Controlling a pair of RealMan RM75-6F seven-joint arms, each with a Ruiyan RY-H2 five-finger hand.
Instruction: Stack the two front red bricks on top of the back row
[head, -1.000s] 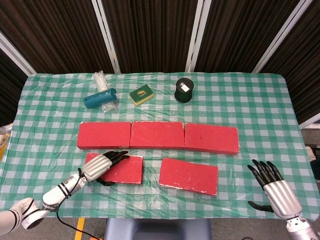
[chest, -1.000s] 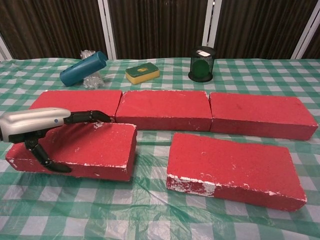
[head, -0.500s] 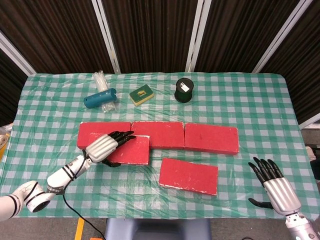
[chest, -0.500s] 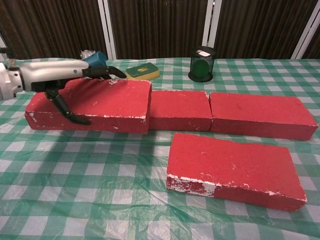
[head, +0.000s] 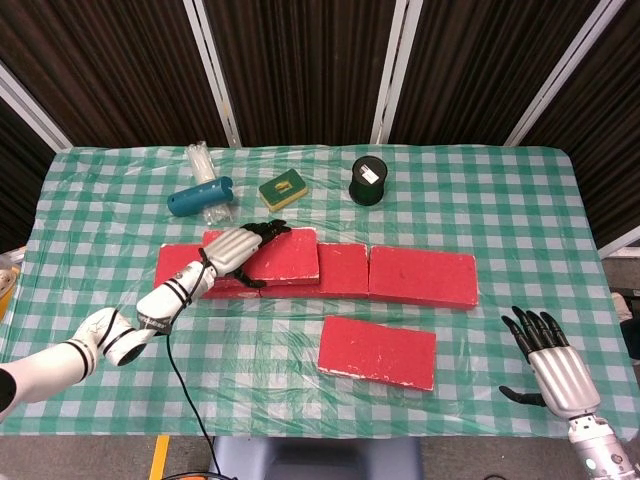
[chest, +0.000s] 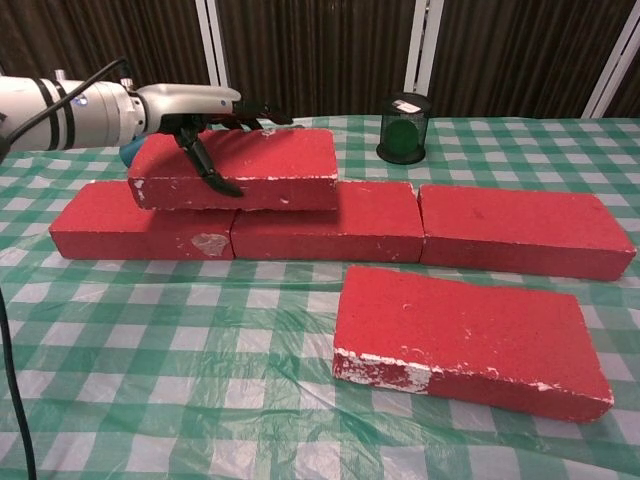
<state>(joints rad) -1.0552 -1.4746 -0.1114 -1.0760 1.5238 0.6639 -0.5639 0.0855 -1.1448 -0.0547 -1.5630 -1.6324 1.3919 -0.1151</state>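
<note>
Head view: a green-and-white checked tablecloth (head: 90, 200) covers the table. At centre lies a back row of three red bricks (head: 420, 276), end to end. The left hand (head: 232, 249) grips a fourth red brick (head: 285, 255) from above, at the seam between the left and middle bricks of the row. A second front brick (head: 377, 352) lies alone, lower centre. The right hand (head: 553, 368), lower right, holds nothing, fingers spread. Along the upper part sit a teal cylinder (head: 200, 195) on clear plastic, a yellow-green sponge (head: 283, 190) and a dark round jar (head: 368, 180); its contents cannot be made out.

Chest view: at upper left the left hand (chest: 195, 105) clasps the raised brick (chest: 240, 168), thumb down the near face. Whether it touches the row (chest: 520, 232) beneath is unclear. The lone brick (chest: 465, 340) is lower right.
</note>
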